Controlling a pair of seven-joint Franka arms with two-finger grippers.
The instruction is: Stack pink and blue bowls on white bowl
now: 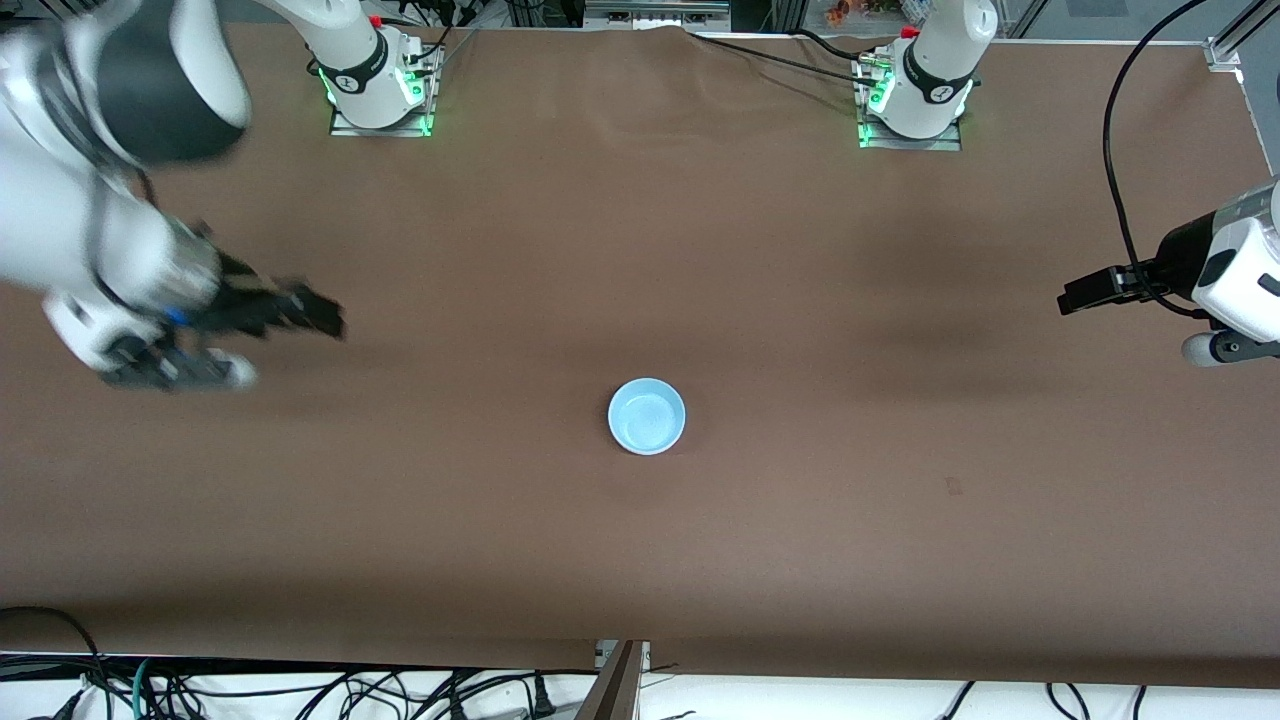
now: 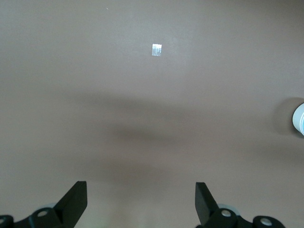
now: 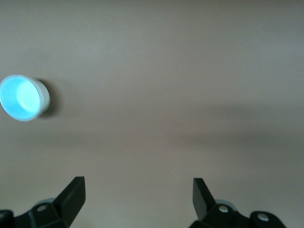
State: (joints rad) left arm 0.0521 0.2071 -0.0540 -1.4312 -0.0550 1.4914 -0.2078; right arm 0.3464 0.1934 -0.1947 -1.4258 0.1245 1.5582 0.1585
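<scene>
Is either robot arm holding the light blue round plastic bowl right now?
No, the light blue round plastic bowl sits stacked on the white bowl on the brown table, with the left gripper and right gripper open and apart from it.

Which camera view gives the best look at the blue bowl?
The front view: the blue bowl shows whole, from above, mid-table on the brown cover, with nothing over it. The right wrist view shows it whole too, but off at the picture's edge. The left wrist view catches only a sliver of its rim.
</scene>
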